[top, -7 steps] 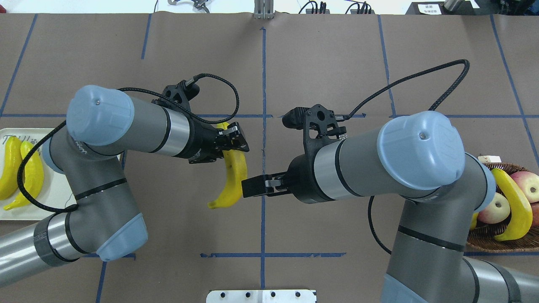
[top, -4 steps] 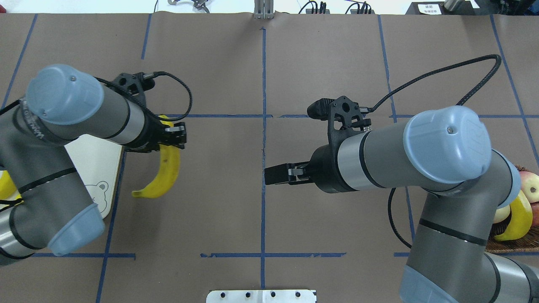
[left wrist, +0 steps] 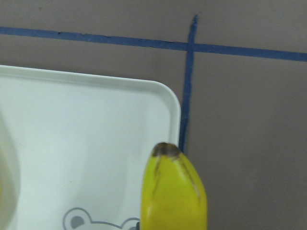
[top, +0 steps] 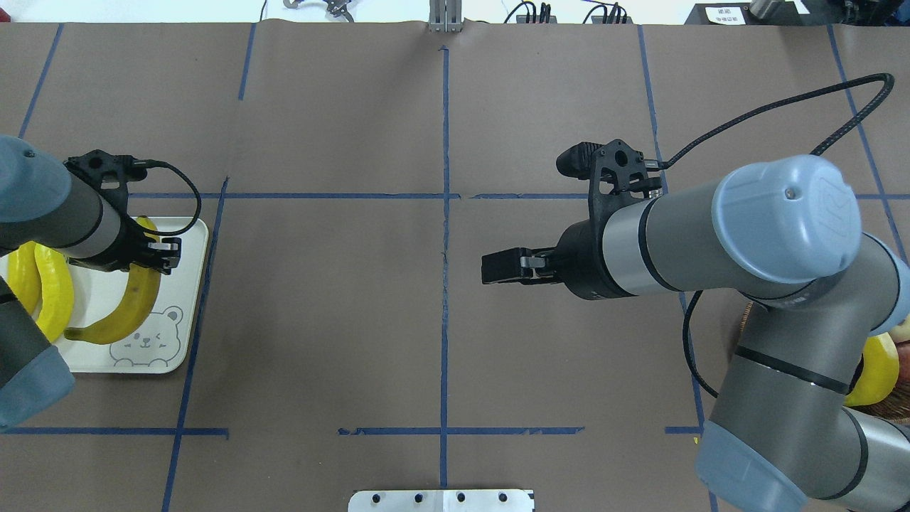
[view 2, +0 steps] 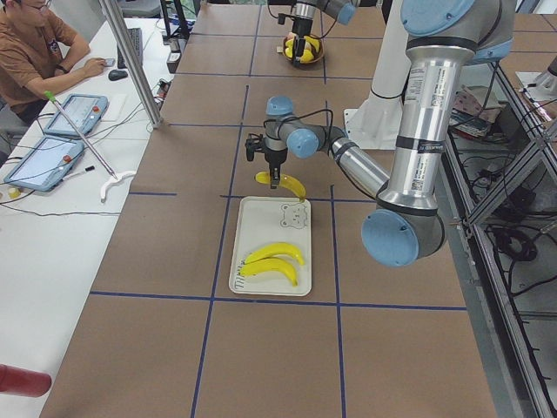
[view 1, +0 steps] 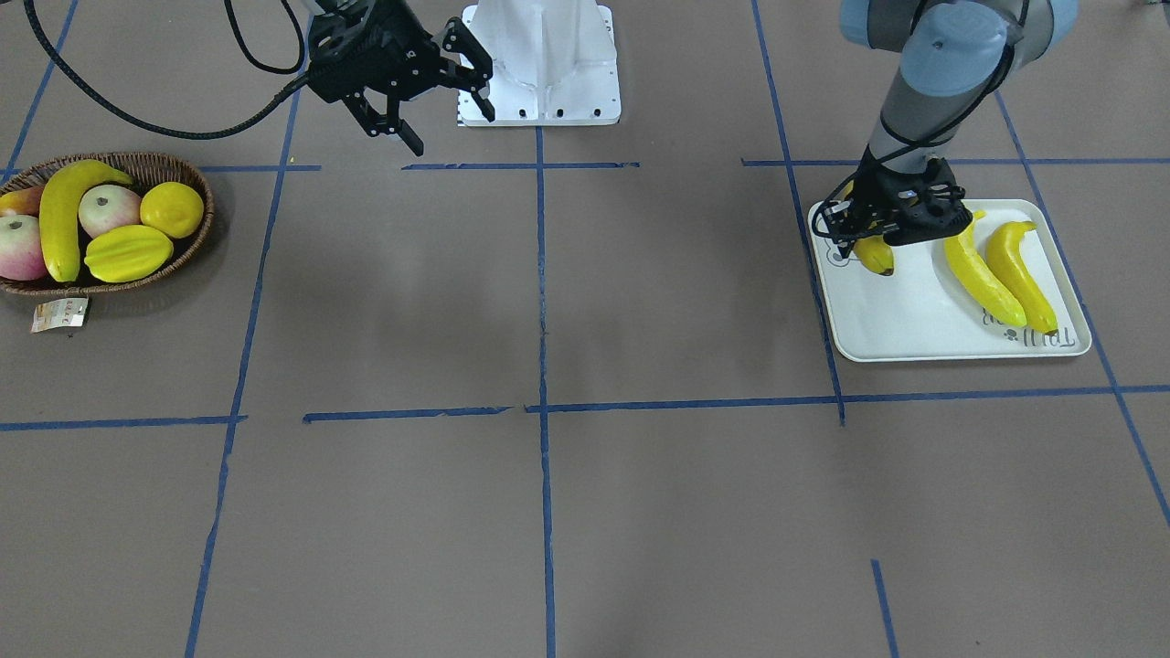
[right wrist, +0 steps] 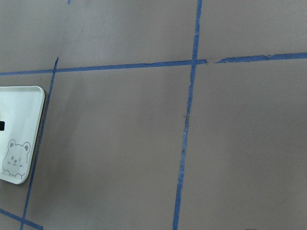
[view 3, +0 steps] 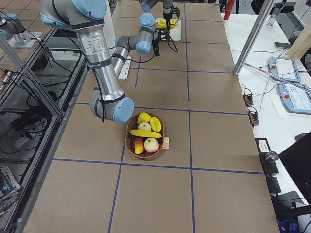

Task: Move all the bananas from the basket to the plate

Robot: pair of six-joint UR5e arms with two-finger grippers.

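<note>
My left gripper [top: 158, 257] is shut on a yellow banana [top: 132, 307] and holds it over the bear-face end of the pale plate [top: 186, 284]. In the front view the gripper [view 1: 891, 227] hangs that banana [view 1: 876, 258] over the plate's [view 1: 914, 320] corner. The left wrist view shows its dark tip [left wrist: 169, 178]. Two bananas [view 1: 983, 270] [view 1: 1022, 263] lie on the plate. One banana [view 1: 57, 215] lies in the brown wicker basket [view 1: 174, 164]. My right gripper [view 1: 443, 117] is open and empty, raised over the table's middle [top: 498, 267].
The basket also holds apples [view 1: 108, 208], a ridged starfruit [view 1: 128, 253] and a round yellow fruit [view 1: 172, 208]. A paper tag [view 1: 59, 313] lies beside it. The white robot base [view 1: 539, 64] stands at the table's near edge. Blue tape lines cross the brown table.
My left arm has carried the banana leftwards from the table's middle to over the plate. My right arm has drawn back to the right with its gripper empty.
</note>
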